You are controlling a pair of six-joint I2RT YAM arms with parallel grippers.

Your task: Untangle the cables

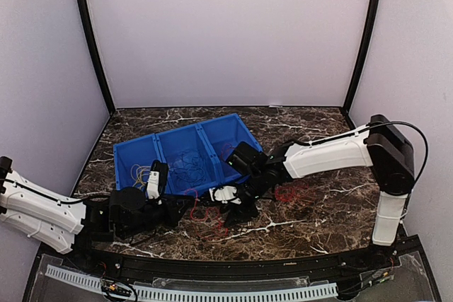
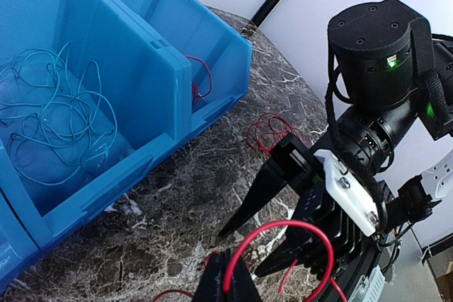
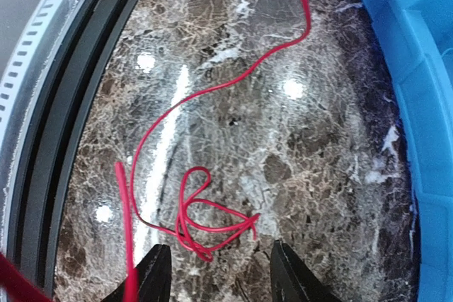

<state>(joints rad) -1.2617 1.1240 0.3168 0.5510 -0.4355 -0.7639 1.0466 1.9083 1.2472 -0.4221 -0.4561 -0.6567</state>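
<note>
Step in hand: you are working on the red cable (image 3: 205,221), a small knotted snarl on the tabletop (image 3: 318,139) just in front of the blue bin (image 2: 166,90), with one long strand trailing off it.
Right fingers (image 3: 154,274): spread wide and low over the tabletop, one on each side of the snarl, apparently not touching it.
Left fingers (image 2: 216,281): they look pressed together on a red loop, likely the same cable (the pinch sits at the frame edge, so treat this as a judgement).
Other cables: the blue cable (image 2: 49,111) lies in the bin's middle compartment and the yellow cable (image 1: 140,173) in its left-end one. Another red bunch (image 1: 294,192) lies to the right of the bin.
Next move: close the right fingers on the snarl, then draw gently away from the left hold so the loops open rather than cinch.
</note>
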